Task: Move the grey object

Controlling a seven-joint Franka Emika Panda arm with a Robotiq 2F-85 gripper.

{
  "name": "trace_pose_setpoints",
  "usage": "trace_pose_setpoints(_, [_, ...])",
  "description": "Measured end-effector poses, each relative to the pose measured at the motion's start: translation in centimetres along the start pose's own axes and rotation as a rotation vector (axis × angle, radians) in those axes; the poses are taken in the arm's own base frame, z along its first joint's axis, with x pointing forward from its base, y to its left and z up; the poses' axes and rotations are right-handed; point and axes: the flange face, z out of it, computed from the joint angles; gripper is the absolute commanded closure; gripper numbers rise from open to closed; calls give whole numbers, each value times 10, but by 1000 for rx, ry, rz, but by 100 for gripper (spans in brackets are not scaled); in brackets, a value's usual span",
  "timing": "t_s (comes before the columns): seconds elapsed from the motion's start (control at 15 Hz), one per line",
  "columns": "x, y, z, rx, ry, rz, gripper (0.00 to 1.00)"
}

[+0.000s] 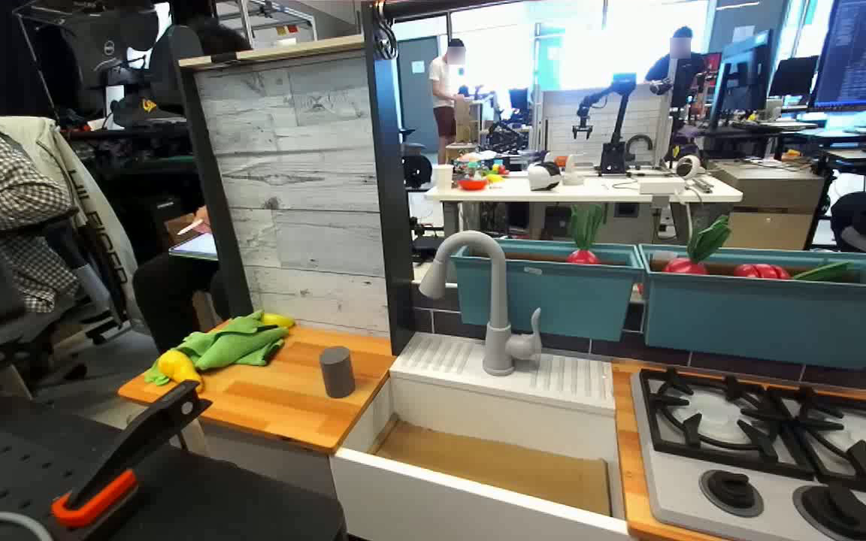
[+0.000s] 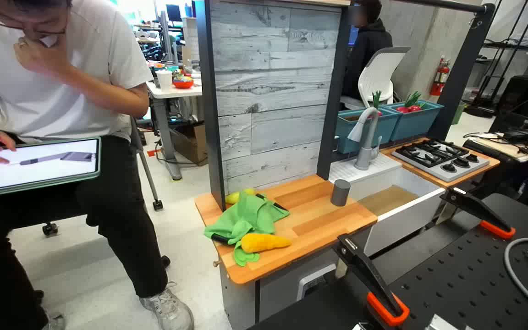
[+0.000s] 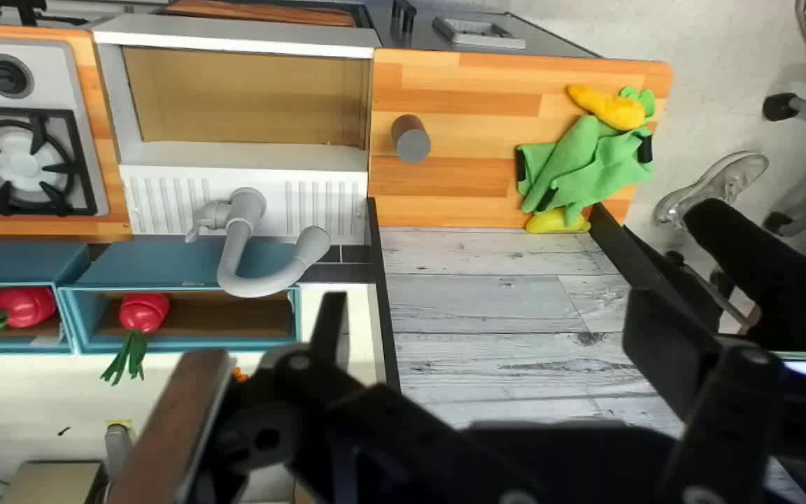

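My gripper point(image 3: 438, 329) is showing across the bottom of the wrist view, its jaws standing wide apart, and it is gripping nothing. Apart from it, the grey cylinder point(image 3: 413, 145) is standing upright on the wooden table point(image 3: 473, 175), near the edge bordering the white sink point(image 1: 501, 421); in both exterior views bare wood is showing around it. On the same table, toward the end away from the sink, a green cloth point(image 2: 248, 213) is lying bunched up. A yellow carrot-shaped thing point(image 2: 264, 243) is touching the cloth on one side, and a second yellow thing point(image 2: 233, 198) is poking out from under it by the foot of the upright plank panel point(image 2: 273, 91). The other way, a curved grey faucet point(image 1: 498, 300) is rising behind the sink, and past that a stove point(image 1: 779, 481) is sitting. Farther back, blue-green planters point(image 1: 764, 323) are holding red radish-like things point(image 1: 761, 272). In an exterior view I am seeing a seated person point(image 2: 92, 101) in a white shirt, a tablet point(image 2: 39, 167) lying on the lap.
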Motion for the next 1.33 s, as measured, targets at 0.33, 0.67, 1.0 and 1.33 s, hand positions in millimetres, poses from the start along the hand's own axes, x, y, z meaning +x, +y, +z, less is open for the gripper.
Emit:
trace_pose_setpoints(0.33, [1,0,6,4,-9,3,0])
trace_pose_setpoints(0.67, [13,-2,45,19,-51,12,0])
trace_pose_setpoints(1.0, [29,-3,108,34,-61,52,0])
trace_pose_setpoints(1.33, [35,-3,186,15,-73,84,0])
